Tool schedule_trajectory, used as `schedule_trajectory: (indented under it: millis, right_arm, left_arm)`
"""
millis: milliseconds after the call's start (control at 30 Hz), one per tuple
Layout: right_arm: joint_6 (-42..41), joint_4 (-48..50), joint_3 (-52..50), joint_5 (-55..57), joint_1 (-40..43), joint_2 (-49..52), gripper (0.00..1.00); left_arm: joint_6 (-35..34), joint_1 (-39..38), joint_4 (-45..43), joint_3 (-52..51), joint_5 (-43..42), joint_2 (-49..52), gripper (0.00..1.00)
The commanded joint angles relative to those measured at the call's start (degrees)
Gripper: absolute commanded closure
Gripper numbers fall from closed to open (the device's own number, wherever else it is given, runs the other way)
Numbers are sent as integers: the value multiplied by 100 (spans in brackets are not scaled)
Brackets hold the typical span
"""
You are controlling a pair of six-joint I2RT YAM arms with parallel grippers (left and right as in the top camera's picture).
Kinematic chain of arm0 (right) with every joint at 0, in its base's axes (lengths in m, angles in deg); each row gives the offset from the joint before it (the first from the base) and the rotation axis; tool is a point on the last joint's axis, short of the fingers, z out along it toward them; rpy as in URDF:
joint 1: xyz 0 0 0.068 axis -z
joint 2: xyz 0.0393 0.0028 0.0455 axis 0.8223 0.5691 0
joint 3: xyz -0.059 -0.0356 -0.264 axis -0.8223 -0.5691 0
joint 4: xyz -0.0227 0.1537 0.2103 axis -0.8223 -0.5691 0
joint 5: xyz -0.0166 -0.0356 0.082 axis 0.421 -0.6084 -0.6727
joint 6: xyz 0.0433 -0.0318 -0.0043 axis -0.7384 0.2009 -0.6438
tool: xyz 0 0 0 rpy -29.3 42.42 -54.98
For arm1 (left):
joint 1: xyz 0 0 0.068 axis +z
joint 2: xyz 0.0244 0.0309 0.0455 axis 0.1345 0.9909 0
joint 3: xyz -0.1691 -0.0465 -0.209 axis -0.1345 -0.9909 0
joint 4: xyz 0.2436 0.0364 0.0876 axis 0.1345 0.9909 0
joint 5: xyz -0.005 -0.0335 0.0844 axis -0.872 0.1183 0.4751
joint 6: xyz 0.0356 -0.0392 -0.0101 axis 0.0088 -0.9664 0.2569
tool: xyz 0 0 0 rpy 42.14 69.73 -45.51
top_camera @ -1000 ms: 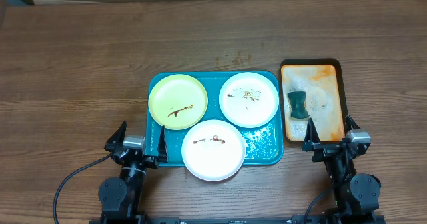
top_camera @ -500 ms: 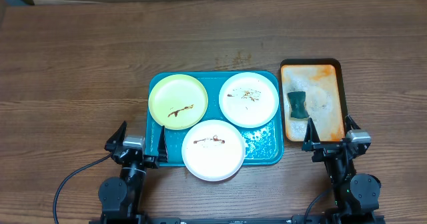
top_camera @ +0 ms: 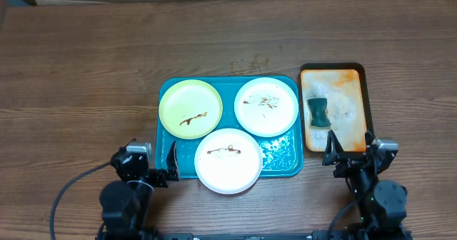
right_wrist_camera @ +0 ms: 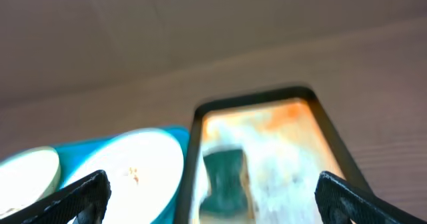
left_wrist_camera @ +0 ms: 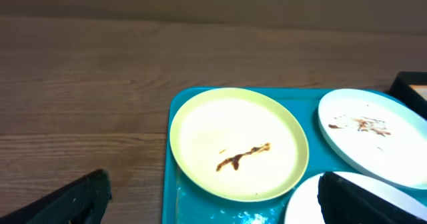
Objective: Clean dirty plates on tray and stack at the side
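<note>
The teal tray holds three smeared plates: a yellow-green plate at back left, a white plate at back right and a white plate at the front, overhanging the rim. My left gripper is open and empty, well above the tray's front left corner. In the left wrist view its fingers frame the yellow-green plate. My right gripper is open and empty, in front of the orange tray. Its wrist view is blurred.
A smaller orange, black-rimmed tray stands right of the teal tray, wet and foamy, with a dark green sponge on it. The sponge also shows in the right wrist view. Brown wooden table lies all around.
Both arms have shifted slightly near the table's front edge, the left one more than the right. The plates, trays and sponge have not moved.
</note>
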Motion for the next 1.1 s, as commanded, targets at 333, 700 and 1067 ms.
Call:
schedule_trajectory:
  millis: [333,700,1067]
  right_arm:
    - [-345,-2205,2761,-339,15,2197,0]
    - [-343,-3182,4439,-715,15,4793,0]
    - [-343,-3427,4962,-898,15,5418,0]
  left_arm:
    - [-236,50,2610,3101,-531,2859,0]
    - [-234,-48,3679,3689,-1403,4448,0]
    - [-234,-887,3554,3687,-1467,5233,0]
